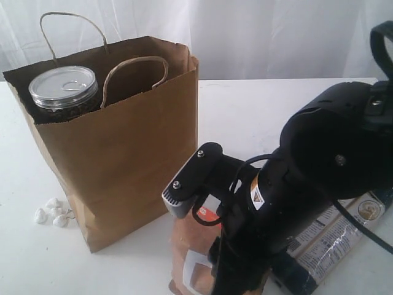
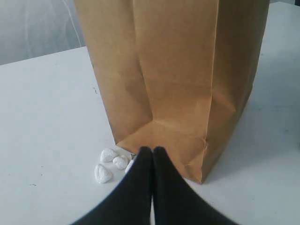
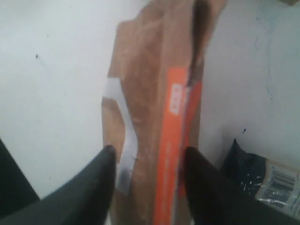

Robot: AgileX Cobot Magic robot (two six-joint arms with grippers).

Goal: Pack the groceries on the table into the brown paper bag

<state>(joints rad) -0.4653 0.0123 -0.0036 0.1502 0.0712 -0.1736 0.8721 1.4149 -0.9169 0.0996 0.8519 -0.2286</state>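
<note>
Right, key relation: the pouch (image 3: 154,93) lies flat on the table (image 1: 258,110) directly under the right gripper (image 3: 150,161). Its long axis runs straight out ahead of the jaws, so the fingers (image 3: 101,173) straddle its short width, one each side. Jaws stand partway apart w/ the pouch betw. them. Can't tell if the pads touch its edges, and nothing looks lifted. Gripper looks approx centred across the width.

In the ext. view the pouch is at 6 o'clock of the scene, mostly hidden under the right arm. The bag (image 1: 123,153) stands upright at approx 10 o'clock from it, near but apart, mouth open, w/ a can (image 1: 63,86) sitting high inside. A dark packet (image 1: 331,239) lies on the table at 3 o'clock from the pouch, just beside it.

The left gripper (image 2: 152,157) is pinched closed, empty, held back from the bag's foot and some white pebbles (image 2: 110,164). That's the far side of the bag from the pouch, so the right arm is clearly nearer.

Judgement: next = close across the width, lift, carry toward 10 o'clock and clear the bag's rim. The can up top may leave little room.
</note>
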